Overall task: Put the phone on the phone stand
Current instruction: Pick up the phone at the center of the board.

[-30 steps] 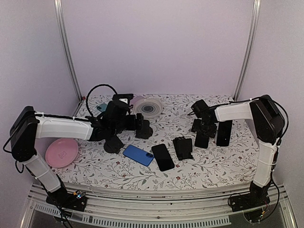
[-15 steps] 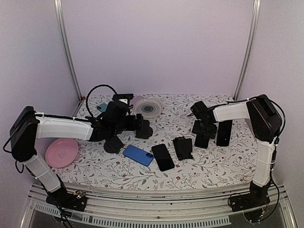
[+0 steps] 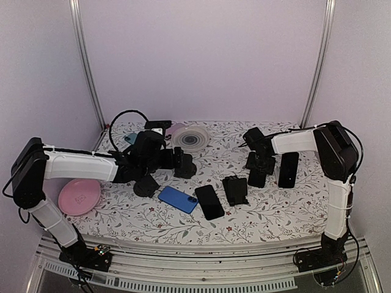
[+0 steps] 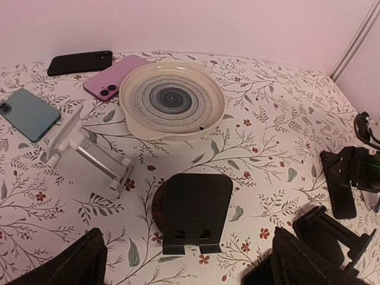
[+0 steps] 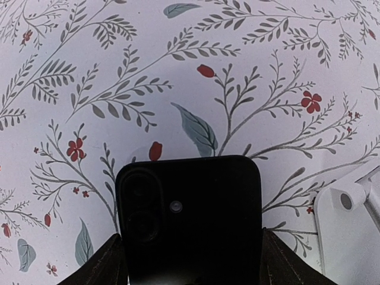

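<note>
Matt blk plastic phone stand [image 4: 196, 214], glossy glazed bowl [image 4: 172, 101], matt printed tablecloth [image 4: 267, 89], smooth blk phone [image 5: 190, 219].

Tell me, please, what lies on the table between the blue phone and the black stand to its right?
A black phone lies flat between the blue phone and the black stand. The top external view shows it.

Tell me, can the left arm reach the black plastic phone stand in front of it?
Probably yes: the black phone stand sits straight ahead of the left gripper, whose jaws are wide open, with only tablecloth between.
</note>
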Tool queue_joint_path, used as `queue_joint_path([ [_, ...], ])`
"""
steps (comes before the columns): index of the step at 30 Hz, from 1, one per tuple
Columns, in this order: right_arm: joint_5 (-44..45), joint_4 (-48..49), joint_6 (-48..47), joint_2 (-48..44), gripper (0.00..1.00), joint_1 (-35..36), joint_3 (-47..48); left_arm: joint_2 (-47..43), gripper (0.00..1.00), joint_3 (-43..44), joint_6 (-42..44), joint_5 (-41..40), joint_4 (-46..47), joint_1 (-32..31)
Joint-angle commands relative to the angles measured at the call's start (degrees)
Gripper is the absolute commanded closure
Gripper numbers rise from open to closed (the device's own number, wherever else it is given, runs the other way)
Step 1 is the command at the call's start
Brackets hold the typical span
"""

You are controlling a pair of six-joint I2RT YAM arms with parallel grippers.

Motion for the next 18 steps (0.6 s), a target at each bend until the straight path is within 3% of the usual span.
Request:
queue_joint_path([
  [1, -1.2, -0.8, -1.1, 2.3, 0.45, -0.2, 1.2, -2.3, 0.03, -1.2, -0.9, 0.3, 1.0, -0.6],
  [18, 0.9, -1.8, -3.6, -0.1, 0.45, -0.2, 3.5, -2.3, 0.03, -1.7, -1.8, 3.1, 2.2, -0.6],
])
